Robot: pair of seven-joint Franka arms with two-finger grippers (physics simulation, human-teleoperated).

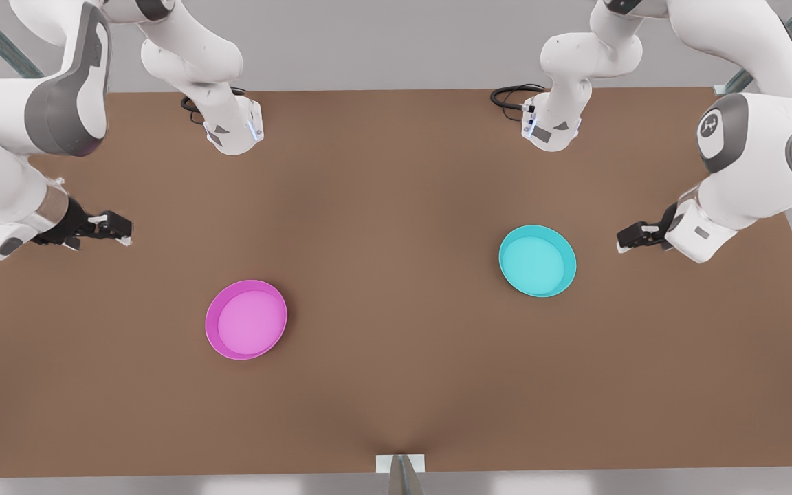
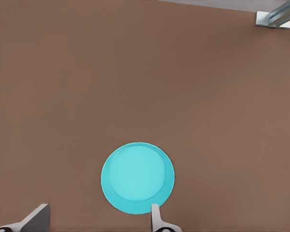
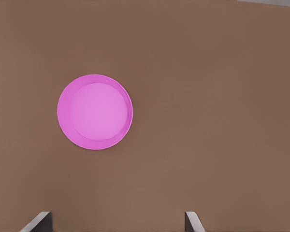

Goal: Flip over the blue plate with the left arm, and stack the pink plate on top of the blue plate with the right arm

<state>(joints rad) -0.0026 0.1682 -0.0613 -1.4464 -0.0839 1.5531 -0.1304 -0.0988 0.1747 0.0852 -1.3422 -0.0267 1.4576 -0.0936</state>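
While both claws gape: blue plate (image 1: 537, 261) beside left claw (image 1: 621, 240), pink plate (image 1: 246, 320) near right claw (image 1: 128, 230).

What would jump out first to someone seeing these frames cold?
Two bright dishes on a bare brown table: the pink plate toward the front view's left and the blue plate toward its right, both rim-up and well apart. Next, the white arms at either side: the left gripper hangs open just beside the blue plate, the right gripper open farther from the pink plate. Neither touches a plate.
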